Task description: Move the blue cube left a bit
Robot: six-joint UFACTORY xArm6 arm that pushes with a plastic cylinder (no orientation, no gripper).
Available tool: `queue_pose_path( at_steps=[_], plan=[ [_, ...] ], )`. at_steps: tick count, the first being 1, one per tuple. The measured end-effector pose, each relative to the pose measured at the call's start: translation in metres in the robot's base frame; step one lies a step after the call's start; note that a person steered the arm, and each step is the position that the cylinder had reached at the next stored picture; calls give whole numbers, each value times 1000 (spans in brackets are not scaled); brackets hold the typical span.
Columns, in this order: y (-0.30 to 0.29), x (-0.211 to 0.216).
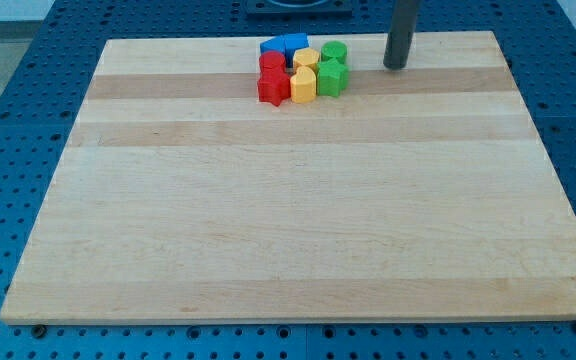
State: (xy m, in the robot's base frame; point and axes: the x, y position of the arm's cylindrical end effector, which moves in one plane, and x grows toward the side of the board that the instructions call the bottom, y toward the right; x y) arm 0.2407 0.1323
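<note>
Blue cube [293, 42] sits at the view's top of a tight cluster on the pale wooden worktop [298, 200], touching another blue block [271, 46]; too small to tell its facing or long axis. Red, yellow and green blocks are packed just below. No fingers on this rig, just my tip [395, 66], well off to the view's right.

Blue [284, 44], red [273, 79], yellow [304, 74], green [332, 70] blocks; pale wood board [268, 200], prob. banded.

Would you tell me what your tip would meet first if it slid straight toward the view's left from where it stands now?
Most likely the upper green block, the cluster's nearest piece to my tip. Depth is hard to judge, so it might instead graze the lower green block.
</note>
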Motion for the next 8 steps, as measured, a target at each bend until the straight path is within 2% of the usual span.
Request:
queue_pose_path(
  at_steps=[1,3,5,8],
  plan=[
    [-34,-43],
    [-149,-45],
    [-154,-49],
    [-110,-47]
  ],
)
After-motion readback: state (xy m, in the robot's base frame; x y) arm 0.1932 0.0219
